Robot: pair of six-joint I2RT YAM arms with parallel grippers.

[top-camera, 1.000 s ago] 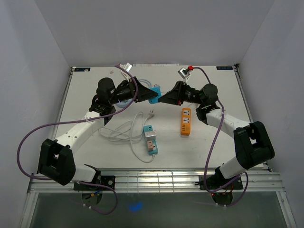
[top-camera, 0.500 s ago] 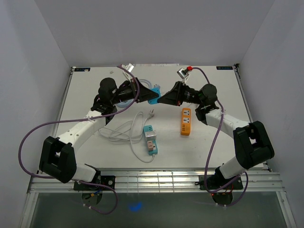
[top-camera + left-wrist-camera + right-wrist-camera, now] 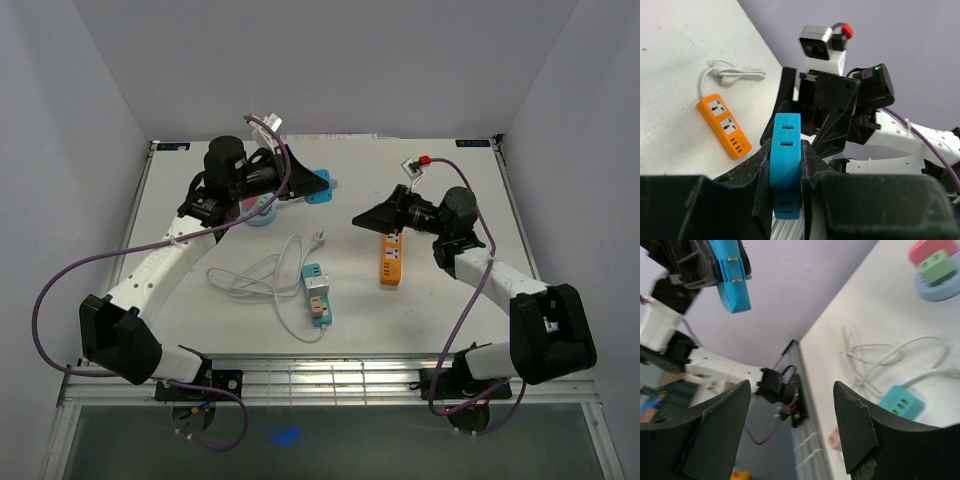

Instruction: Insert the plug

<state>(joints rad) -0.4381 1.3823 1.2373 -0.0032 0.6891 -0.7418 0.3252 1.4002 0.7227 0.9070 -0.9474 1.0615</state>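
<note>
One blue plug (image 3: 786,165) between left jaws

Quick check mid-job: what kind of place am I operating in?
Probably a lab robot test cell: a white table boxed in by plain walls, with an orange power strip and a teal power strip laid out.

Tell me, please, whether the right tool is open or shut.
Open: in the right wrist view the right tool has its fingers spread wide, with nothing between them.

2 white-black arms (image 3: 160,265), purple cables (image 3: 50,290).
</note>
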